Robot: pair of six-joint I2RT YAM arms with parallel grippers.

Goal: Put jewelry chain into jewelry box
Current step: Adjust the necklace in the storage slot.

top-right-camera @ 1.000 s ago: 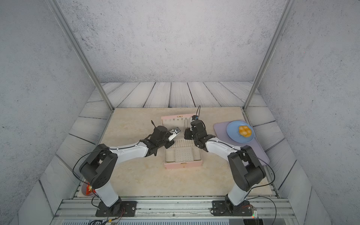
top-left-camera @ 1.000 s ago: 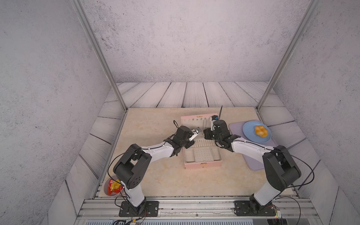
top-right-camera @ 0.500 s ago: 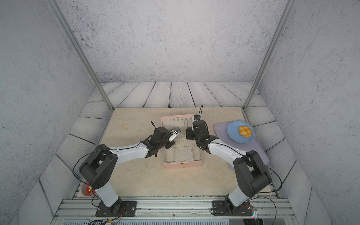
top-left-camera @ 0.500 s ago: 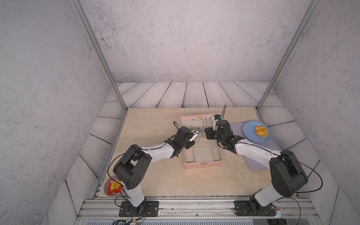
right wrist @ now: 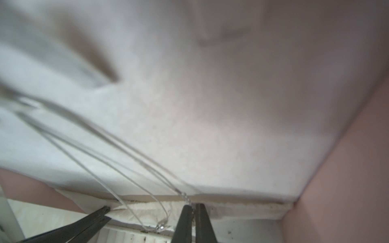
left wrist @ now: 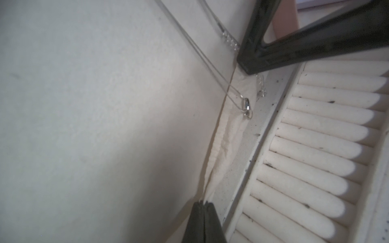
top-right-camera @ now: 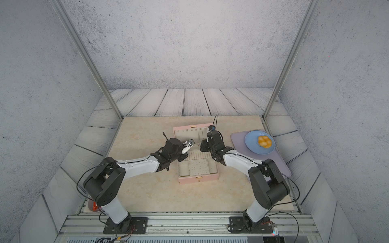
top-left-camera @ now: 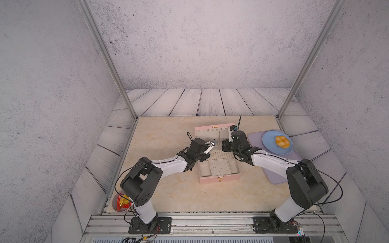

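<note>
The pale pink jewelry box [top-left-camera: 219, 179] lies open mid-table, its cream lid [top-left-camera: 207, 132] tipped back on the far side. The thin jewelry chain [top-left-camera: 221, 136] hangs down the lid lining, and its small pendant [left wrist: 247, 106] rests near the hinge seam by the ridged ring slots [left wrist: 315, 130]. My right gripper [right wrist: 193, 207] is at the seam, closing on the chain's beaded end. My left gripper [left wrist: 203, 203] is shut on a fold of the cream lining, its tip on the same seam a short way from the pendant. The chain [right wrist: 126, 147] loops between the two grippers.
A lilac mat [top-left-camera: 280, 176] on the right carries a blue plate [top-left-camera: 271, 145] with yellow pieces. A small bowl with a red wrapper [top-left-camera: 122, 203] sits at the near left corner. Metal frame posts stand at the far corners of the table.
The right wrist drifted slightly right and then came back to the chain. Its jaws are now closing on the chain's end. The left arm has held still.
</note>
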